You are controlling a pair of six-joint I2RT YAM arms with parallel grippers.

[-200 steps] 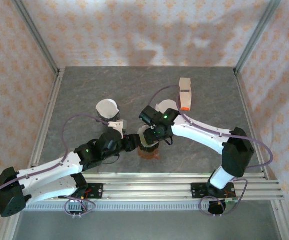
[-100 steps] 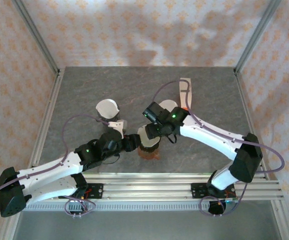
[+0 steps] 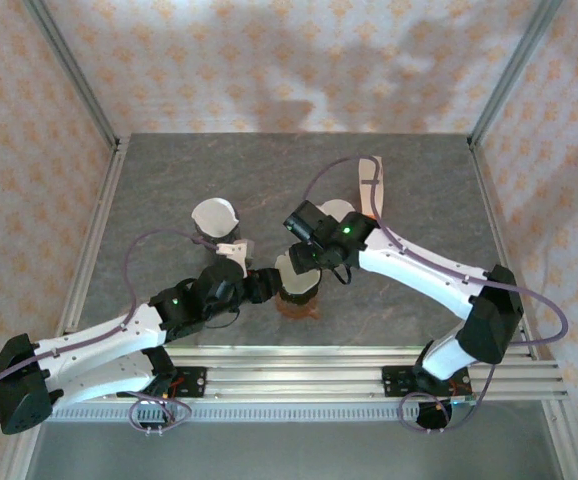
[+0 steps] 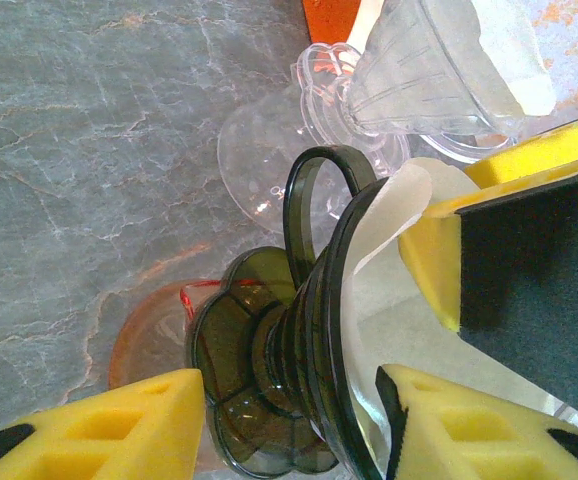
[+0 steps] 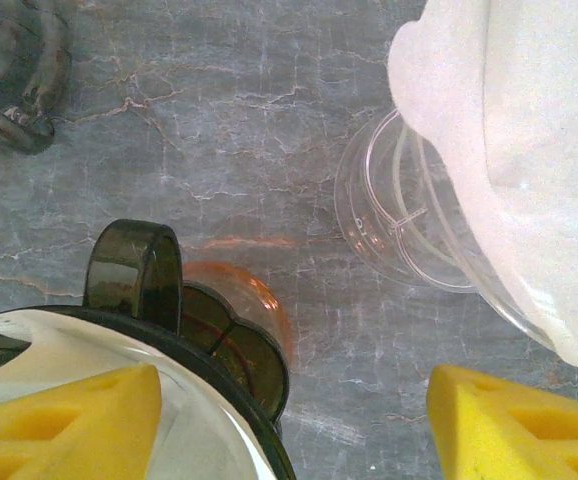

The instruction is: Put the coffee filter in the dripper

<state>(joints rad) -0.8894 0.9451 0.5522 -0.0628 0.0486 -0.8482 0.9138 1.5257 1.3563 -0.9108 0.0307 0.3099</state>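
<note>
A smoked dark dripper (image 3: 299, 285) stands on an orange cup (image 3: 297, 310) near the table's front middle. A white coffee filter (image 3: 291, 268) lies inside the dripper. In the left wrist view the dripper (image 4: 269, 370) sits between both yellow pads of my left gripper (image 4: 289, 400), which reaches it from the left (image 3: 266, 285), half open. The filter (image 4: 389, 230) lines its bowl. My right gripper (image 3: 304, 257) hovers over the dripper's far rim, open. In the right wrist view (image 5: 294, 410) one pad sits over the filter (image 5: 39, 345), the other over bare table.
A clear dripper (image 3: 331, 212) with a white filter (image 5: 509, 150) stands just behind. Another white-lined dripper (image 3: 214, 215) is at back left. A beige box with an orange end (image 3: 370, 188) lies behind the right arm. Aluminium rails border the table.
My right gripper has drawn back a little from the dripper toward the far side, and that arm's elbow has swung right. The left gripper and dripper have stayed put.
</note>
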